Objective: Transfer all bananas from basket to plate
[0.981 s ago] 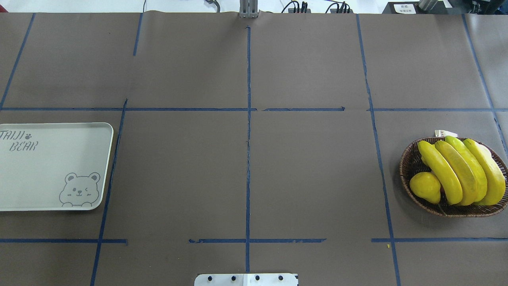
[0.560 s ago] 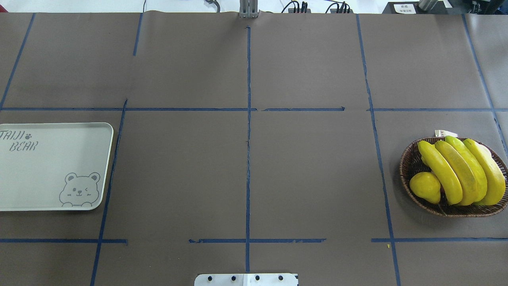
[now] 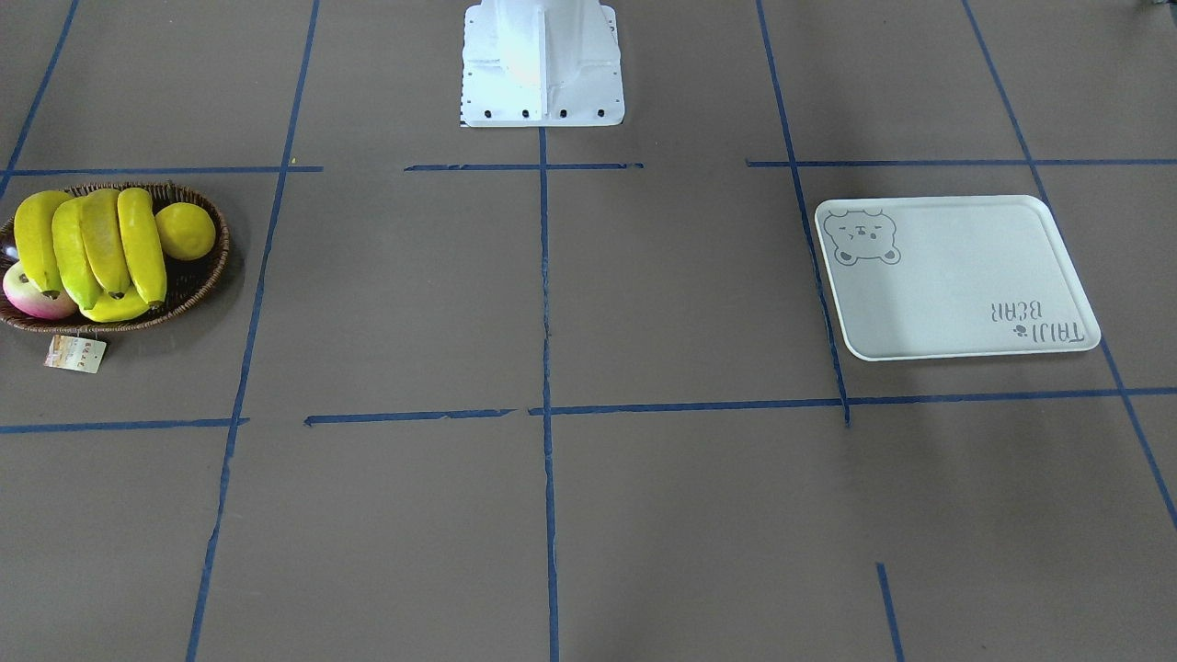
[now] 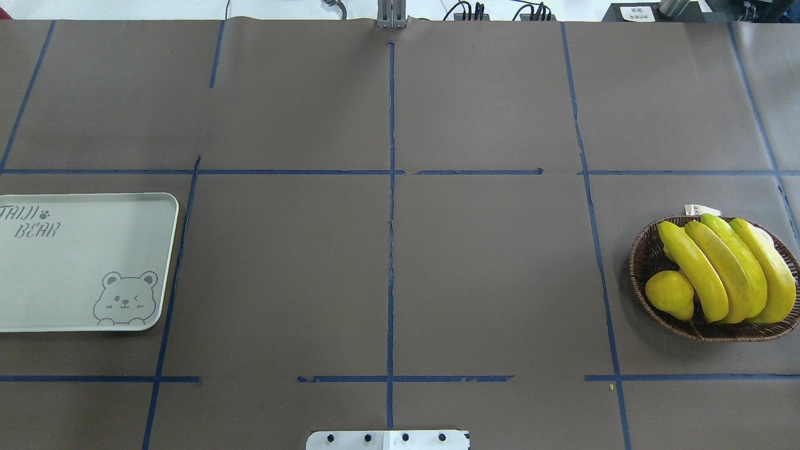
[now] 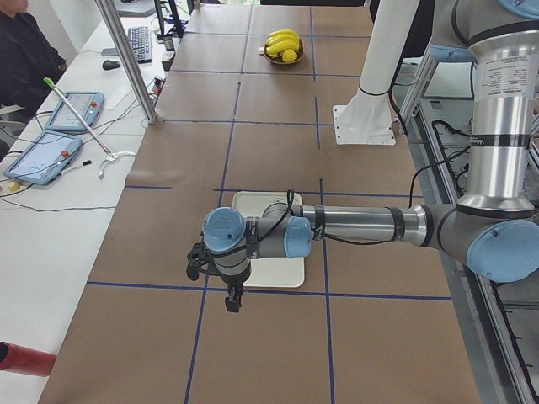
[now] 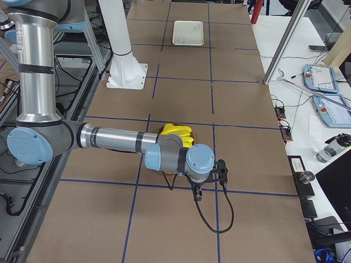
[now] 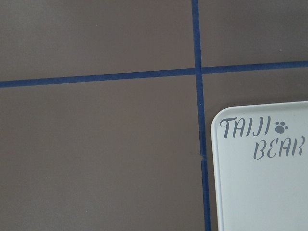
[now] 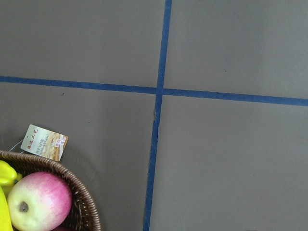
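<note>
Four yellow bananas (image 4: 725, 269) lie side by side in the dark wicker basket (image 4: 642, 262) at the table's right; they also show in the front view (image 3: 92, 244). The pale bear plate (image 4: 81, 262) lies bare at the table's left and shows in the left wrist view (image 7: 264, 192). My left gripper (image 5: 233, 301) hangs just beyond the plate's outer end. My right gripper (image 6: 197, 196) hangs just beyond the basket. Both show only in the side views, so I cannot tell whether they are open or shut.
A round yellow lemon (image 4: 670, 294) and a pink apple (image 8: 38, 199) share the basket. A paper tag (image 3: 75, 354) lies beside it. The white robot base (image 3: 542, 64) stands at mid-table. Blue tape lines cross the brown surface.
</note>
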### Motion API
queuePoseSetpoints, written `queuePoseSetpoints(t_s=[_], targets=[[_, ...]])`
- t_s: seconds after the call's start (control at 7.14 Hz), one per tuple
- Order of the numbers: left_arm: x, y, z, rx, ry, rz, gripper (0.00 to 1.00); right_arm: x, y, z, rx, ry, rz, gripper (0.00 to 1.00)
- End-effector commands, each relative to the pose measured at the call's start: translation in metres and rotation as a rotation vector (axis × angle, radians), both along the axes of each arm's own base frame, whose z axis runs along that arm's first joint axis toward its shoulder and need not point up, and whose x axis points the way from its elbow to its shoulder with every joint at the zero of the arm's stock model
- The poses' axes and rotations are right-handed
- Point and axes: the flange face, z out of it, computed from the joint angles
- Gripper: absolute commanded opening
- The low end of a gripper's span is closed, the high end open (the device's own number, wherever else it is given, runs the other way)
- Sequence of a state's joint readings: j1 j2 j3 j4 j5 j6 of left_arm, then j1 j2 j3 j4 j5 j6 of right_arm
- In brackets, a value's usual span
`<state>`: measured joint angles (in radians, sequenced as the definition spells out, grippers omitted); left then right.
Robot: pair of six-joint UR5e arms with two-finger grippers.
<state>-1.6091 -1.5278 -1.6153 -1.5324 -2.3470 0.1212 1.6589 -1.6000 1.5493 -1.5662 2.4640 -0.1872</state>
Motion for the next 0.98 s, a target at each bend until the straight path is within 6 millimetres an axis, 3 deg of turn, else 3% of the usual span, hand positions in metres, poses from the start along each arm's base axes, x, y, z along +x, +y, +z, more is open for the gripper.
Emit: queuePoseSetpoints(t_s=[0.0, 0.84], targets=[[0.0, 0.0, 0.0, 0.0, 0.0, 0.0, 1.0, -0.0005, -0.0001, -0.0002, -0.001, -0.003, 0.0, 1.0], [0.0, -0.0008, -0.0007, 0.001, 0.0, -0.001, 1.0, -0.0001, -0.0029, -0.0084, 0.018, 0.0, -0.001, 1.0]])
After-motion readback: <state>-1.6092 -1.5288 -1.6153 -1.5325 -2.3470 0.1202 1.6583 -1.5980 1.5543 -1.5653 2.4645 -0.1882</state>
